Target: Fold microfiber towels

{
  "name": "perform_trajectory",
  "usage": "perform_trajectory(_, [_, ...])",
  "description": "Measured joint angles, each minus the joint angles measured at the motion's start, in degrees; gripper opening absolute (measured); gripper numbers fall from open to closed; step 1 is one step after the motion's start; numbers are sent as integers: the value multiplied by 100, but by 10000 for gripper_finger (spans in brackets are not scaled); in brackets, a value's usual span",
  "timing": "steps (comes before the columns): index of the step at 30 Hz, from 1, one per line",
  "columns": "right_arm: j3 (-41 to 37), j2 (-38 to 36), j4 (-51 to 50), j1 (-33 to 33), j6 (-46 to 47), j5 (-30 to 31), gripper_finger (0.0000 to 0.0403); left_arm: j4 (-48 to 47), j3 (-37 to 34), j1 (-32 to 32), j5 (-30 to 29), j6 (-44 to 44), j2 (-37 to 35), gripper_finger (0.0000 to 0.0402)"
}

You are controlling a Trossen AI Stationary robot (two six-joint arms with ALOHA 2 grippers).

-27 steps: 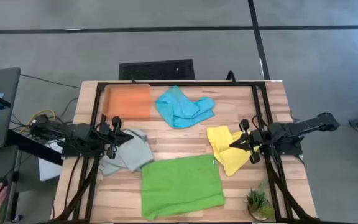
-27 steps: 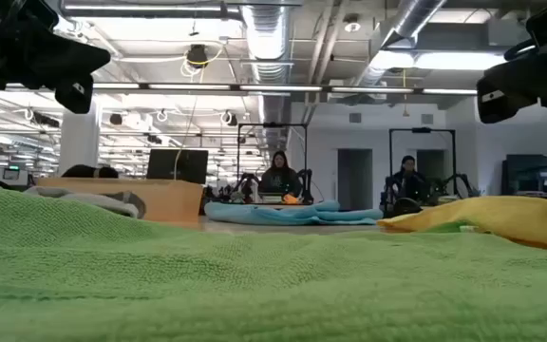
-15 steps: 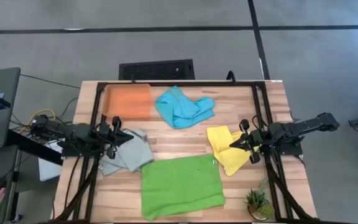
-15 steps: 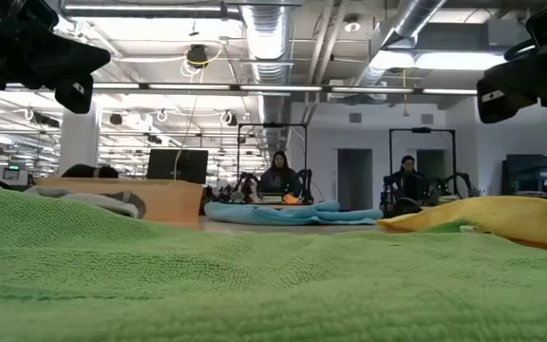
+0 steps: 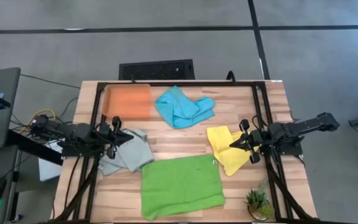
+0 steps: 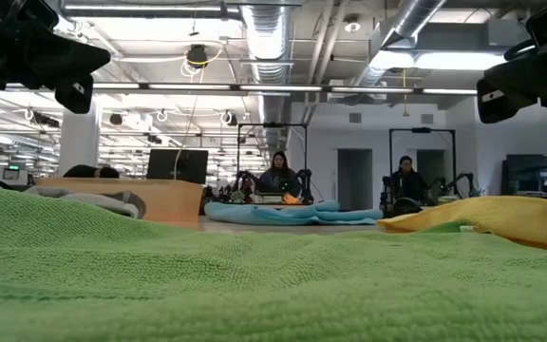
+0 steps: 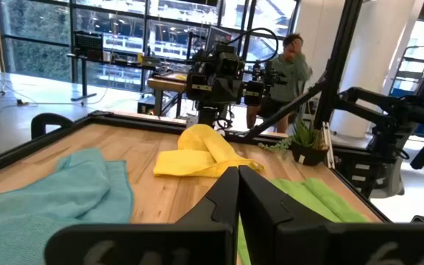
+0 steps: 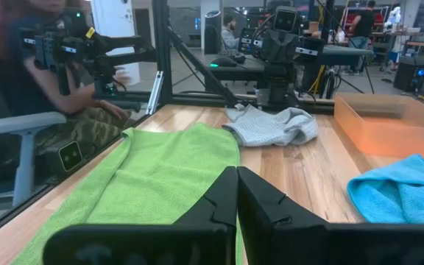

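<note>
Where the wooden slatted table (image 5: pixel 241 112) carries its stock, listed as follows:

Lime green microfiber towel (image 5: pixel 181 185): spread flat at near centre, edges slightly uneven; fills the whole foreground of the low view (image 6: pixel 273 285).

Light grey microfiber towel (image 5: pixel 129 154): crumpled, near left, just beside the green one's far left corner.

Yellow microfiber towel (image 5: pixel 226 149): bunched and partly folded over, right of centre, just beside the green towel's far right corner.

Turquoise blue microfiber towel (image 5: pixel 184 106): rumpled heap, far centre.

Orange plastic tray (image 5: pixel 128 101): sitting square at far left corner, apart from the others.

Left gripper (image 5: pixel 129 134): dark two-finger type, raised above the left side of the table, over the far edge of the grey towel; fingers (image 7: pixel 223 193) pressed together, holding nothing.

Right gripper (image 5: pixel 232 145): raised above the yellow towel on the right side; fingers (image 8: pixel 223 193) drawn nearly together, empty.

Small green potted plant (image 5: pixel 257 201): near right corner.

Black rectangular panel (image 5: pixel 156 69): on the floor beyond the far edge.

Persons: seated in the room beyond, in low view.
</note>
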Motion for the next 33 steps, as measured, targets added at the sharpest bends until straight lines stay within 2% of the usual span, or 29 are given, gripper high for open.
perform_trajectory(25, [2,-1,1,0,1,0,33,0,1,1,0,-1,-1,0])
perform_trajectory(29, [2,-1,2,-1,-1,0,33,-1,-1,2,-9,477,-1,0])
perform_trajectory(33, [2,-1,2,-22,-936,8,33,0,1,2,-9,750,-1,0])
